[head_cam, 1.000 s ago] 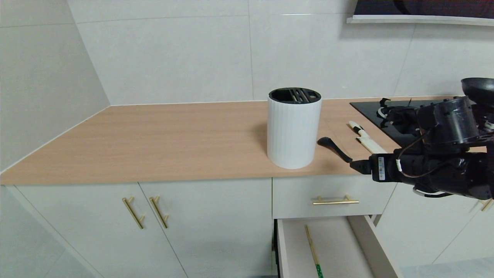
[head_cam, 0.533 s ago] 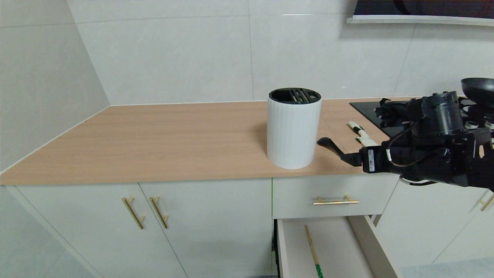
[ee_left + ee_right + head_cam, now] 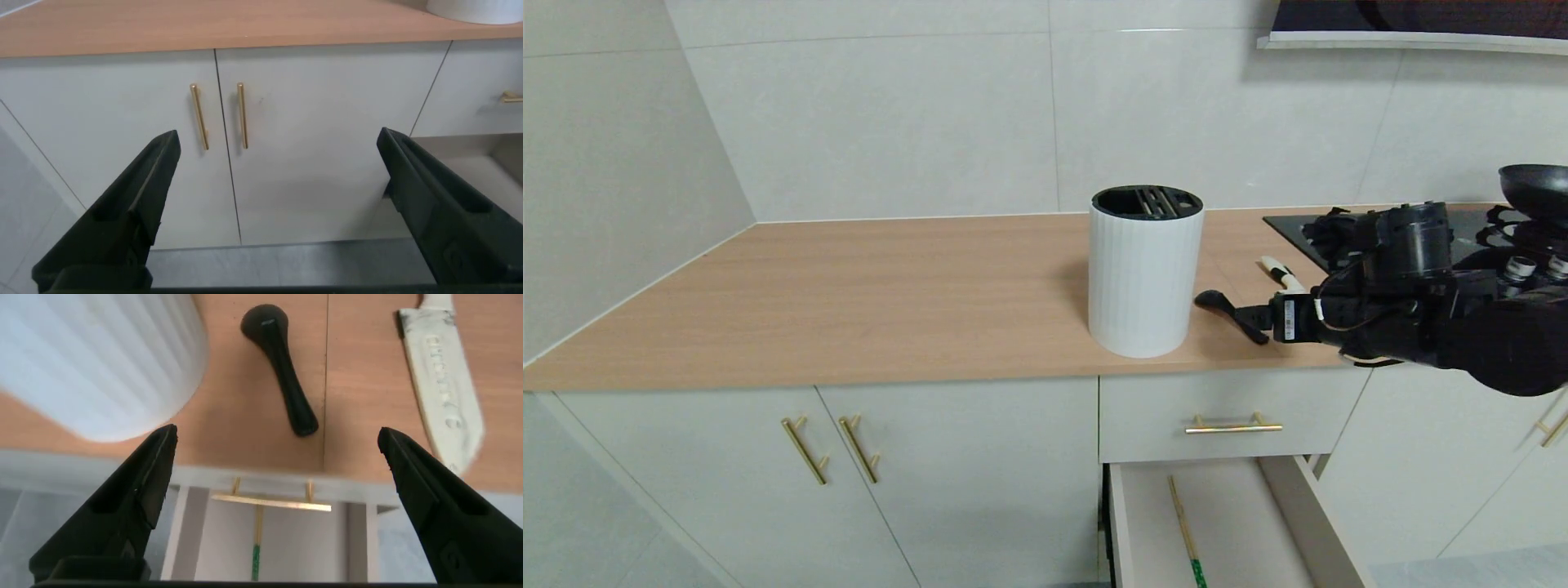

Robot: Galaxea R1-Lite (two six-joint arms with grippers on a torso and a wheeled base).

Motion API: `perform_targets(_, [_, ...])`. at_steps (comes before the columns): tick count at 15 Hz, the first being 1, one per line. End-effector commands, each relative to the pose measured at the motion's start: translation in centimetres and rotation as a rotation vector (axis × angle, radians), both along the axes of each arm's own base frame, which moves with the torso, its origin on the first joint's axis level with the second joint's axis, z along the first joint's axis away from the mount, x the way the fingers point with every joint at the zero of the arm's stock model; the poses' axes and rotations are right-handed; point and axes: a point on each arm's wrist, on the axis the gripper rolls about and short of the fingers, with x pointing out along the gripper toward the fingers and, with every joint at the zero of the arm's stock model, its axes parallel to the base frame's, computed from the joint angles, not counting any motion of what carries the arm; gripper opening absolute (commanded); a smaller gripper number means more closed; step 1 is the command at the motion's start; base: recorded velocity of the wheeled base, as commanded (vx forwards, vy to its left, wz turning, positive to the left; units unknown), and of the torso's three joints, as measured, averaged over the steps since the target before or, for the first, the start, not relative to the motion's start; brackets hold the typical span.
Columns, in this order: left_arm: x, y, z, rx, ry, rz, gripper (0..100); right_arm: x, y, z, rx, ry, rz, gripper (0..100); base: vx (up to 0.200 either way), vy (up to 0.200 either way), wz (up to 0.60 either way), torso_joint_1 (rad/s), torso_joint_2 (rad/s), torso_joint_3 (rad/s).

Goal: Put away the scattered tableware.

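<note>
right gripper (image 3: 1245,315) slides toward 9 o'clock

since a second ago it has come in over the black-handled utensil (image 3: 1213,300), jaws spread wide and empty. the utensil lies at the white holder's (image 3: 1145,278) 3 o'clock, the white knife (image 3: 1282,276) at 2 o'clock. left gripper (image 3: 276,139) gapes, released, before cupboard doors (image 3: 221,188)

In the head view the right claw (image 3: 1246,314) covers the middle of the black tool (image 3: 1215,301). The arm behind it hides most of the white knife (image 3: 1286,280). The pan (image 3: 1535,184) is cut off by the right edge. The chopstick (image 3: 1183,523) and the open drawer (image 3: 1298,510) run off the lower edge. In the right wrist view the white holder (image 3: 98,359) and the knife both pass beyond the frame. What sort of tool the black one is cannot be told.
</note>
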Motion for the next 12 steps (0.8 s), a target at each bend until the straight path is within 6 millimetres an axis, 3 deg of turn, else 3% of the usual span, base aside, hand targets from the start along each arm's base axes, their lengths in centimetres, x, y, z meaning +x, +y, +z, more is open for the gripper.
perform_targets(1, [0.0, 0.0, 0.0, 0.0, 0.0, 0.0, 100, 2.1, 0.5, -3.7, -0.038, 0.056, -0.006, 100, 0.0, 0.0, 0.0, 0.0, 0.0, 0.0])
perform_targets(5, [0.0, 0.0, 0.0, 0.0, 0.0, 0.0, 100, 3.7, 0.9, -5.8, -0.035, 0.016, -0.009, 100, 0.0, 0.0, 0.0, 0.0, 0.0, 0.0])
perform_targets(12, [0.0, 0.0, 0.0, 0.0, 0.0, -0.001, 100, 4.6, 0.6, -6.2, -0.028, -0.023, -0.034, 100, 0.0, 0.0, 0.0, 0.0, 0.0, 0.0])
